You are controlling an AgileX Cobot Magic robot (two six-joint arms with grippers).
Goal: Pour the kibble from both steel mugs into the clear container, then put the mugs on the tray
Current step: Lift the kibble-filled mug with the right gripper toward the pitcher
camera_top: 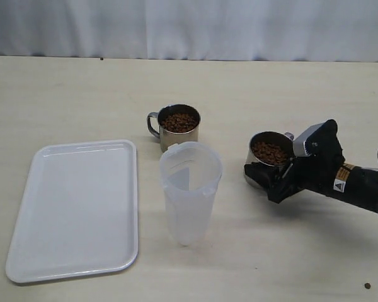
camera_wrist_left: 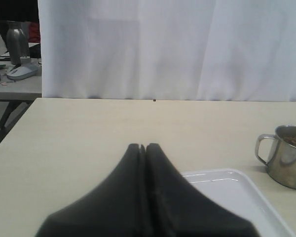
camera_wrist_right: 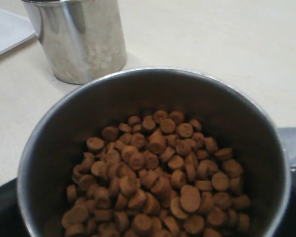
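Here, right hand (camera_top: 274, 175) clasping full steel mug (camera_top: 252, 157), left hand (camera_wrist_left: 143, 148) closed, empty.

I've got tray (camera_top: 72, 211) left, clear container (camera_top: 190, 192) centre, rear mug (camera_top: 176, 139) behind it, right mug (camera_top: 252, 157) to its right, kibble (camera_top: 179, 121) in both.

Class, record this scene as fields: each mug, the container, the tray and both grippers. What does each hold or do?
Back mug: upright on the table, holds kibble, not gripped
Right mug: holds kibble, between the right gripper's jaws
Container: upright, no kibble inside
Tray: no mugs on it
Left gripper: jaws shut, holding nothing
Right gripper: shut on right mug
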